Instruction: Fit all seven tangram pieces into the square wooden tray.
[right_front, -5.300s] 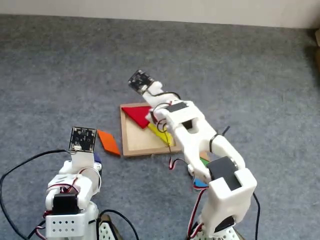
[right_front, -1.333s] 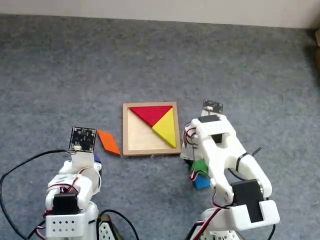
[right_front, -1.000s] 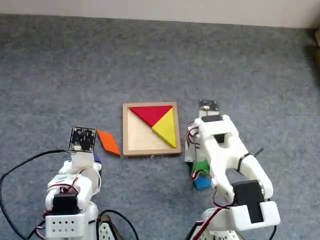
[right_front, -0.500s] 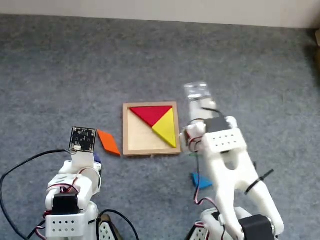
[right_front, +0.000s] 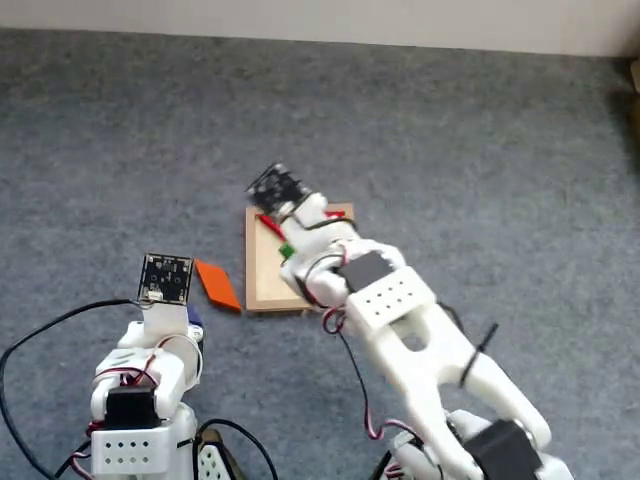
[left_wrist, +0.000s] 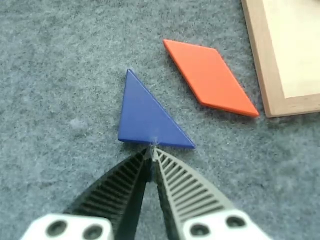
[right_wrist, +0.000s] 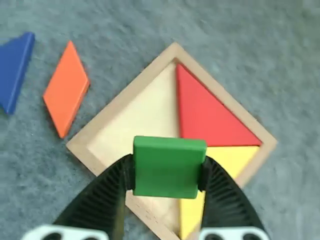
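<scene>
In tray (right_wrist: 140, 115): red triangle (right_wrist: 207, 112) & yellow triangle (right_wrist: 235, 157); right gripper (right_wrist: 167, 175) w/ green square (right_wrist: 169, 162) over it, left gripper (left_wrist: 151, 151) closed.

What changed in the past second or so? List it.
The right arm took the green square in its jaws from the carpet right of the tray and swung it over the tray. The left arm, orange parallelogram, red triangle and yellow triangle stayed put.

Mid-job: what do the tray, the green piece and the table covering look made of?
The tray looks like pale unfinished wood, matt, with a raised rim. The green piece is probably painted wood: thick, square-edged, smooth even colour, though plastic is possible. The table covering looks like grey carpet or felt, fuzzy and speckled.
</scene>
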